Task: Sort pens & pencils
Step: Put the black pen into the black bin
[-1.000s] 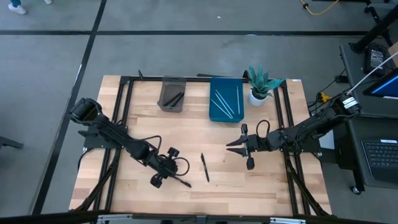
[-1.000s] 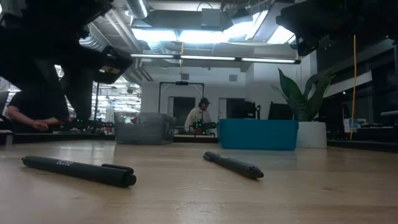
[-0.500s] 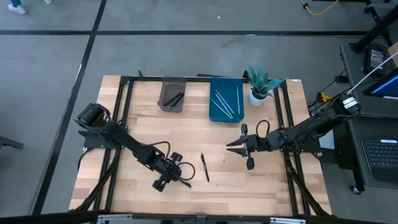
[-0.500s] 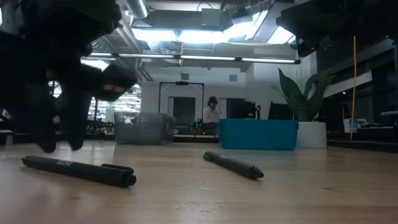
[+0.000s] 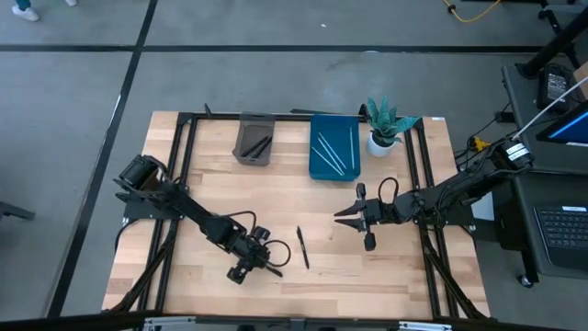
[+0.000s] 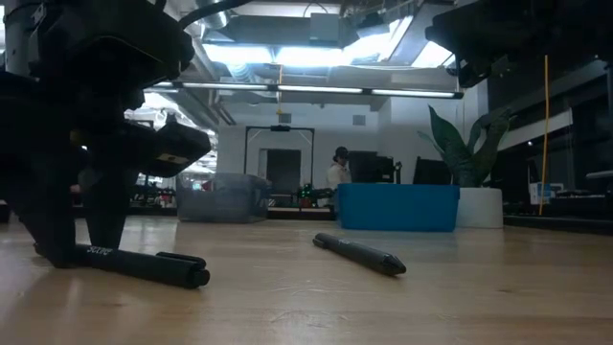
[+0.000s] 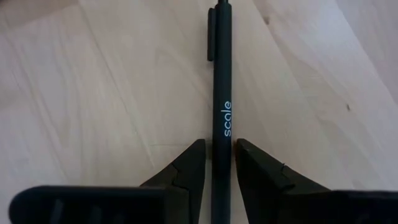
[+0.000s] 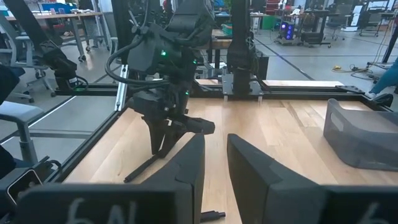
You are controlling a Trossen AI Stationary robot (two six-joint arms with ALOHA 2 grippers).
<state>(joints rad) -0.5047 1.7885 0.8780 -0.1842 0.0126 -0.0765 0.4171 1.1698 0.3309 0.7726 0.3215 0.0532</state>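
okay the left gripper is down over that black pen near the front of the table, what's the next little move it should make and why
Probably close the fingers. In the left wrist view the left gripper straddles the black pen, one finger on each side with slight gaps, and the pen lies flat on the table. The low view shows the fingers down at the tabletop, so it looks lined up for the grasp. The right gripper waits mid-table.

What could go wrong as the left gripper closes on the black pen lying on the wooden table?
1. The left gripper straddles the black pen lettered "scale" near one end, so the long free end may droop or swing once lifted.
2. A second black pen lies close by on the wooden table; a swinging pen might knock it.
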